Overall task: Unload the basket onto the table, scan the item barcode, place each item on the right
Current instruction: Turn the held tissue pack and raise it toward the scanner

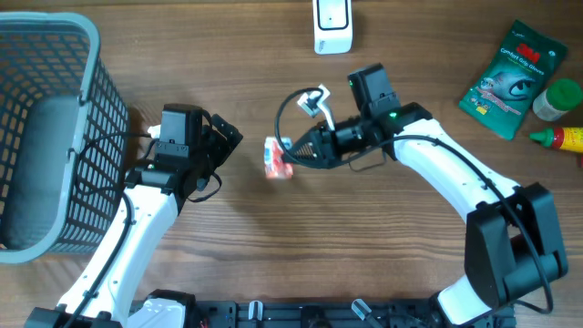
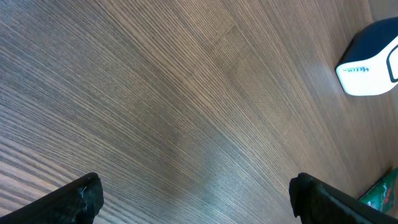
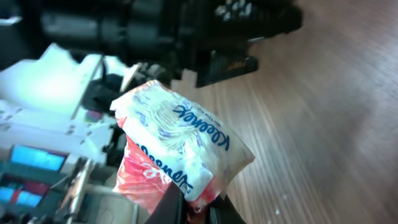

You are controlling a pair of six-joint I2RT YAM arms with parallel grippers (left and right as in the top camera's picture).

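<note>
Overhead, bottom of frame upward: left arm [image 1: 137,223] comes in from the lower left, right arm [image 1: 446,169] arcs in from the lower right.

Left jaws are spread wide over bare counter [image 1: 228,255], left of centre. Left wrist view shows the two black fingertips [image 2: 78,202] in the bottom corners, with wood grain between them.

Right jaws are pressed almost together, pinching the tissue pack [image 1: 278,158] just left of frame centre. The arm points toward frame left.

Pack's long axis runs roughly up-down in the overhead frame, across the line of the jaws. The grip is on its right-hand side.

Right wrist view: pack [image 3: 180,155] is pinched at its lower edge, bottom centre. Its long axis runs upper left to lower right, with blue Kleenex print along it. White face is uppermost, red band below. It is clear of the counter; can't tell where the barcode faces.

Farther up: white scanner [image 1: 332,25] at top centre, well apart from the pack, above and right of it. Grey basket [image 1: 100,100] fills the upper left. Upper right has a green pouch [image 1: 506,80], a green-capped bottle [image 1: 557,98] and a red-and-yellow bottle [image 1: 567,138] at the edge.
</note>
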